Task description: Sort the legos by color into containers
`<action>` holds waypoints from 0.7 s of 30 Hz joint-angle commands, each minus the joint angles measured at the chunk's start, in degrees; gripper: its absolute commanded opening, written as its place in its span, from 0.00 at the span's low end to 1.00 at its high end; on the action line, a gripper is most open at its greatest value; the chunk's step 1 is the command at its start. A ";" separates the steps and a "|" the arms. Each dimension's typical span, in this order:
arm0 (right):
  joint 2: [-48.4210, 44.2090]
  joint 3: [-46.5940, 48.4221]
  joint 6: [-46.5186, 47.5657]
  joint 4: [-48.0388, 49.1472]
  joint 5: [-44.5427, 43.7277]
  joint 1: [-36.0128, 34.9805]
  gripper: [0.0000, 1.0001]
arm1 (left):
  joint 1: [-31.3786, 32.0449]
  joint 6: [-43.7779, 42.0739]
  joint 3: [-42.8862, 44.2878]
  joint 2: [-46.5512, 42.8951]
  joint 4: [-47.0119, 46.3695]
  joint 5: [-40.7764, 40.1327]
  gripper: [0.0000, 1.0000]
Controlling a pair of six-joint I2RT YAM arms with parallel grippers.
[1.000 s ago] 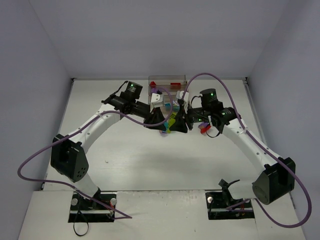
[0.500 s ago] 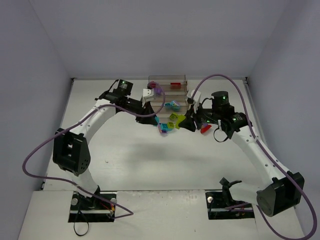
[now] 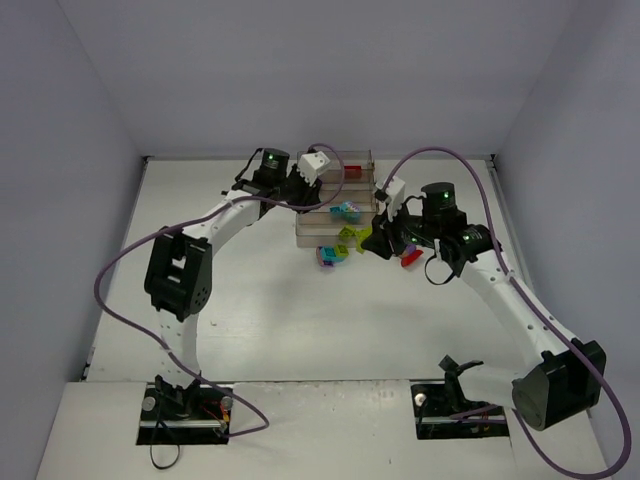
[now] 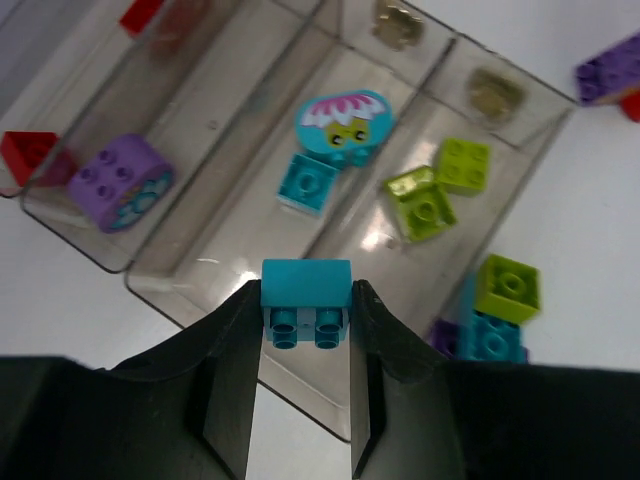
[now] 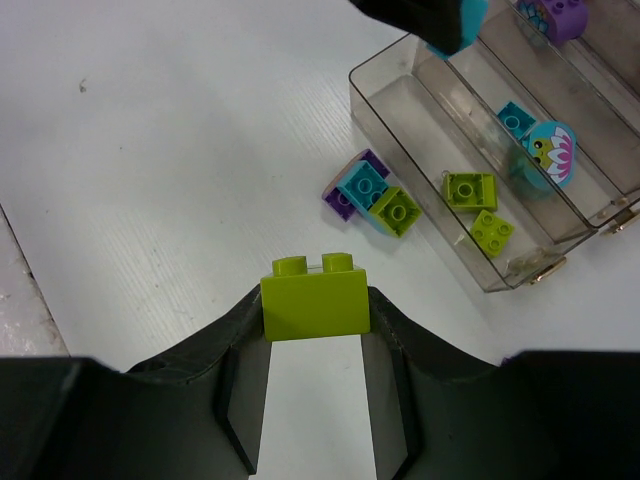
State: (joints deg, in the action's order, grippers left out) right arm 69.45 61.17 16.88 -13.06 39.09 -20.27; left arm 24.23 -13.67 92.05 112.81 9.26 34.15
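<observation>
My left gripper (image 4: 305,312) is shut on a cyan lego (image 4: 305,295) and holds it above the clear tiered rack (image 4: 200,285), over the near end of the cyan tray. That tray holds a cyan brick (image 4: 308,183) and a round flower piece (image 4: 343,120). The lowest tray holds two lime bricks (image 4: 463,163). A purple brick (image 4: 122,182) lies in a higher tray. My right gripper (image 5: 315,330) is shut on a lime lego (image 5: 315,298) above the table in front of the rack (image 5: 420,150). A lime, cyan and purple stack (image 5: 370,190) lies by the rack.
In the top view the rack (image 3: 310,228) stands at the table's back centre with only my left gripper over it and my right gripper apart at its front right corner. A red brick (image 3: 410,257) lies under my right arm. A loose purple brick (image 4: 610,70) lies on the table beside the rack. A red brick (image 4: 30,155) sits at the rack's upper tier.
The two grippers were together at the stack in front of the rack. My left arm has swung up over the rack with the cyan lego. My right gripper has drawn slightly away to the right.
</observation>
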 commanded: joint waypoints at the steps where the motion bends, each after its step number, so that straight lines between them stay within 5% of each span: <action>1: 0.60 0.36 -1.41 3.92 0.02 0.32 0.00 | 0.56 1.20 7.07 1.95 -8.29 -10.77 0.05; 13: 2.71 1.06 -2.47 5.06 0.28 0.50 0.00 | 0.56 1.71 17.55 12.78 -2.49 -14.99 0.15; 21: 6.22 2.11 -3.44 6.99 0.02 0.50 0.00 | 0.56 4.53 17.72 12.96 -2.23 -14.29 0.44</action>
State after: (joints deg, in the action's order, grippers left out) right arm 74.39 61.17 14.50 -10.24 38.94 -20.21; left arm 24.45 -11.14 106.26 128.68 8.38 19.84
